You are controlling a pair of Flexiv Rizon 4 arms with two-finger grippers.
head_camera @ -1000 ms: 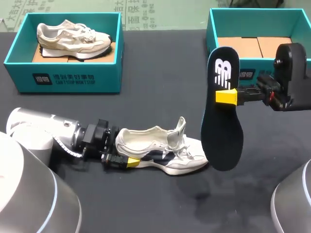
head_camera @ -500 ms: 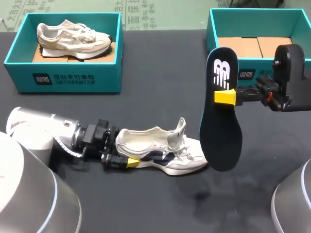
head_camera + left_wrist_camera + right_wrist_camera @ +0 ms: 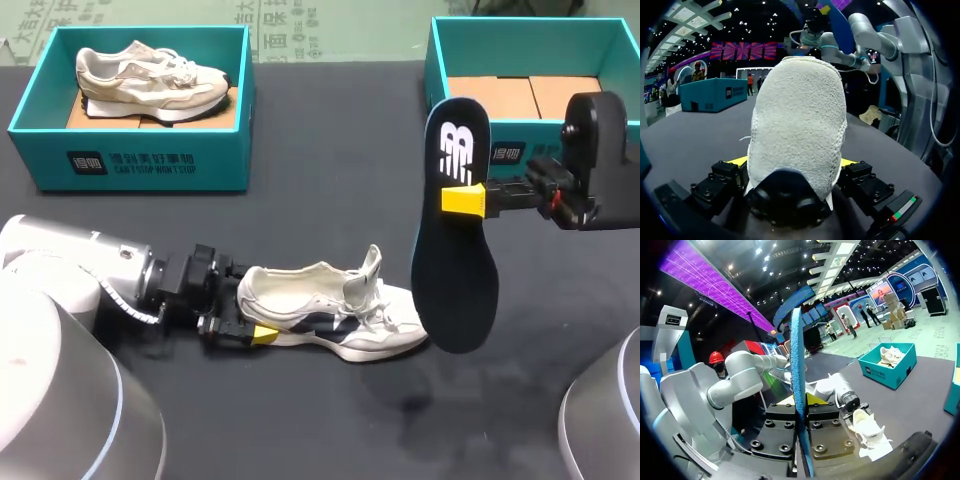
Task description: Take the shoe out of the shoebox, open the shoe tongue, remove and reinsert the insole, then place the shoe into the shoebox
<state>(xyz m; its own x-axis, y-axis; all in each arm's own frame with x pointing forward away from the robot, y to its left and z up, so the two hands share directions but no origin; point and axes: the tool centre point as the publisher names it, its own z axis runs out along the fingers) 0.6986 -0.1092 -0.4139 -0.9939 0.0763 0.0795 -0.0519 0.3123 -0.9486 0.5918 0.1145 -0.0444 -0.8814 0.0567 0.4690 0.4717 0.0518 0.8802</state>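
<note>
The insole (image 3: 455, 285) hangs much higher than the shoe (image 3: 318, 298) (seemingly apart).

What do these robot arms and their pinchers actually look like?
Both arms are fat, rounded silver-grey tubes. The left arm has a white coiled cable near its wrist, and the right arm has a dark round wrist joint. Each ends in a black, boxy gripper, the left gripper and the right gripper, with two fingers tipped bright yellow.
</note>
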